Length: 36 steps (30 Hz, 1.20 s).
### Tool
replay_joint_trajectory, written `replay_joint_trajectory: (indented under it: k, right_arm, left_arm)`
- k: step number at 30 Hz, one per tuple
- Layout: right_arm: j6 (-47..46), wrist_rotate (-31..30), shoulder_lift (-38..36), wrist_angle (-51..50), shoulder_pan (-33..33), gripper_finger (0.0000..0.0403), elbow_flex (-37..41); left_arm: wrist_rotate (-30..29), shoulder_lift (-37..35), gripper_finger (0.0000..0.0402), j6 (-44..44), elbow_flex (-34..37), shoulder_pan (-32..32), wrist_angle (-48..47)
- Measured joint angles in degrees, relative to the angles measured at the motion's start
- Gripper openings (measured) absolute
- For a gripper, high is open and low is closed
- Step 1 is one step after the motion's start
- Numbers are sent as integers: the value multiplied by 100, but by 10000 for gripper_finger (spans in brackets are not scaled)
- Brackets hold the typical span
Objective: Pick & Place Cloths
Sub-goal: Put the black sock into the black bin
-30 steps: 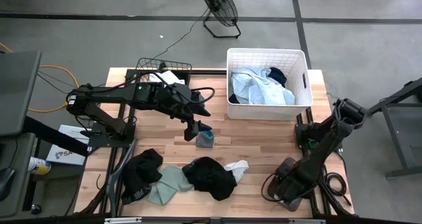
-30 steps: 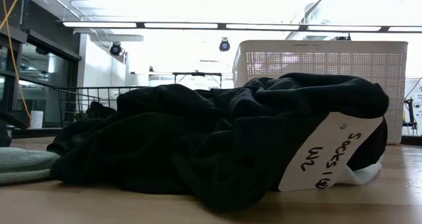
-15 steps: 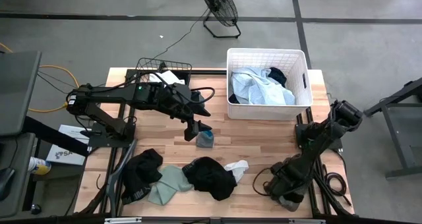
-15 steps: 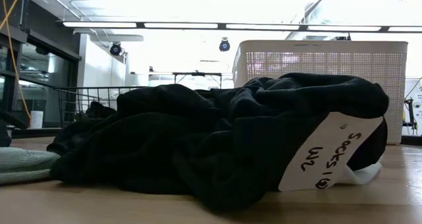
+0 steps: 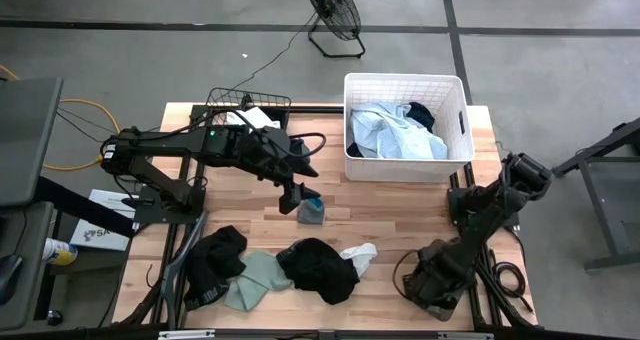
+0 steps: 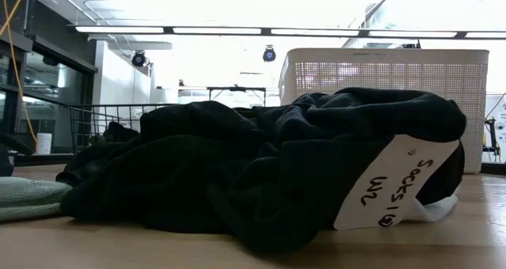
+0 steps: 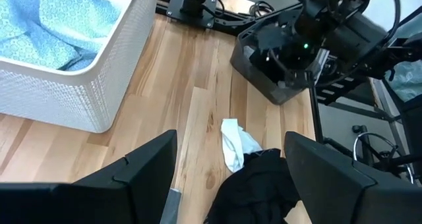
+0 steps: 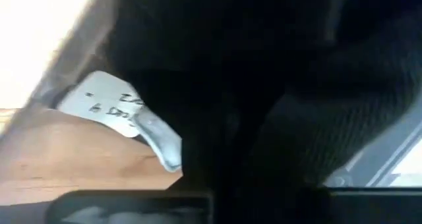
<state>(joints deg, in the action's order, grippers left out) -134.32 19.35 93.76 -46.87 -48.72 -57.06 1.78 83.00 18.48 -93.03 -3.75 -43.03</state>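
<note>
I see black cloth (image 5: 322, 269) heaped mid-front, sage cloth (image 5: 252, 279) to its left | low view alone reads its white tag (image 6: 395, 182) | left gripper (image 5: 293, 197) spread wide, empty, above and behind it | right gripper (image 5: 428, 288) low at front right, fingers: cannot tell

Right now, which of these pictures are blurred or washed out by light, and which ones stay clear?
Right wrist view: blurred and mostly dark, only a white label readable as a shape. Low view: ceiling lights glare white, the black cloth is sharp but in shadow. High view: evenly lit, clear. Left wrist view: clear, though its own fingers look soft.
</note>
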Motion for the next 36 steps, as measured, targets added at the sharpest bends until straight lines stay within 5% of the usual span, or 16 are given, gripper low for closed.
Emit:
replay_joint_trajectory:
  k: [11, 20, 36]
  right_arm:
    - [-553, 127, -9, -18, -437, 133, -11]
    - [-265, -647, -540, -272, -534, 202, -129]
    - [103, -1752, -1460, -1572, -209, 202, -11]
  left_arm:
    - [2, 0, 273, -2, 0, 0, -94]
    - [2, 0, 273, -2, 0, 0, -148]
    - [4, 0, 273, 2, 0, 0, -145]
